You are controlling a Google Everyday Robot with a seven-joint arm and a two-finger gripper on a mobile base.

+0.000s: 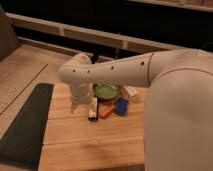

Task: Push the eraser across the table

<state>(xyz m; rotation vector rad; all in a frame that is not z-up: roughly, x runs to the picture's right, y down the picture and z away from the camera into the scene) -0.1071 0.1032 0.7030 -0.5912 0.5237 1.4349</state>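
The eraser (93, 108), a narrow oblong block with a white top and dark sides, lies on the light plank table (90, 142), its long side running away from the camera. My gripper (76, 106) hangs at the end of the white arm (110, 70), well above the table and just left of the eraser. Whether it touches the eraser cannot be made out. The arm's wrist hides most of the gripper.
Right of the eraser lie an orange marker-like stick (106, 111) and a blue block (121, 106). Behind them stand a green bowl (106, 90) and a small white item (131, 91). A dark grey mat (22, 125) runs along the table's left side. The robot's white body (180, 120) fills the right.
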